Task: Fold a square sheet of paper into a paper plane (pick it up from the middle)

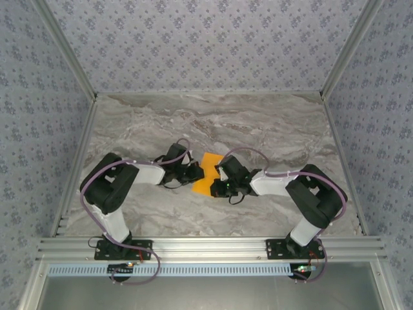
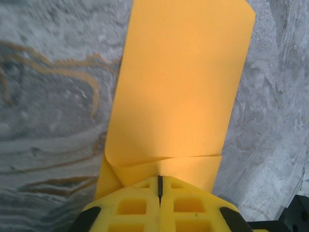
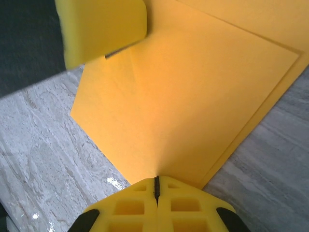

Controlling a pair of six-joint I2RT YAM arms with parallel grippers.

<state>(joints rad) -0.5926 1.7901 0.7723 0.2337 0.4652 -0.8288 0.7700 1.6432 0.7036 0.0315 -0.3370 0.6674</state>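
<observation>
The square sheet of paper point(image 1: 208, 173), bright orange, is held just over the middle of the table point(image 1: 258, 123). One layer appears folded over another, with a lower edge peeking out along one side in the right wrist view. The left gripper point(image 1: 193, 171) meets the sheet from its left, fingers pressed together on an edge beside a small creased flap. The right gripper point(image 1: 222, 181) meets it from the right, fingers likewise clamped on the paper.

I judge this an early fold, nowhere near a dart shape. The next move likely calls for laying the sheet flat and pressing the crease without tearing it.

Under the sheet the table is grey veined marble. Patterned walls point(image 1: 193, 39) enclose it, and a metal rail point(image 1: 206, 245) runs on the arms' side of the sheet.
</observation>
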